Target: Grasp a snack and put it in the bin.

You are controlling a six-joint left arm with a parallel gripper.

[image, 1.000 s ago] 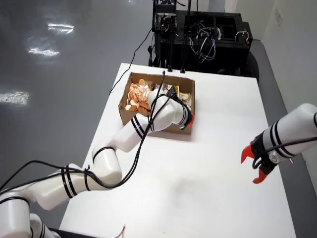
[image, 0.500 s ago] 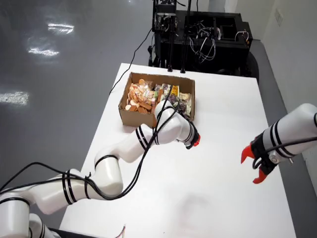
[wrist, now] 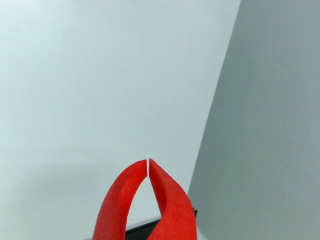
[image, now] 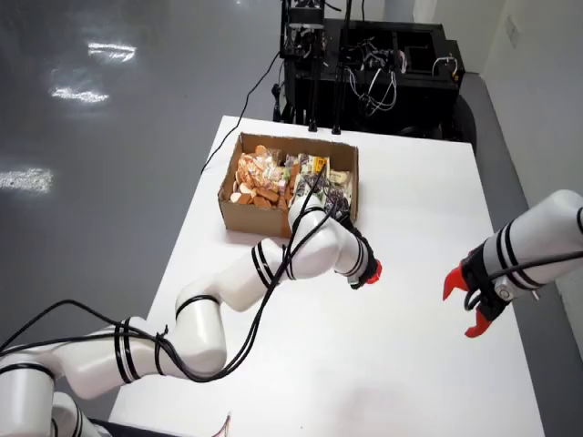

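A cardboard box (image: 230, 202) stands on the white table (image: 419, 182), with orange snacks (image: 258, 177) on its left side and wrapped packets (image: 321, 177) on its right. My gripper (image: 369, 271), with red fingers, hangs over bare table just right of the box's near right corner. In the wrist view the gripper (wrist: 148, 162) has its red tips touching, shut with nothing between them. That view shows only bare table (wrist: 100, 75) ahead, with no snack in it. I see no loose snack on the table.
A second white arm enters from the right of the overhead view with its red gripper (image: 471, 307) spread open above the table. A black equipment rack (image: 373, 64) with cables stands behind the table. The table edge and grey floor (wrist: 270, 125) show at the wrist view's right.
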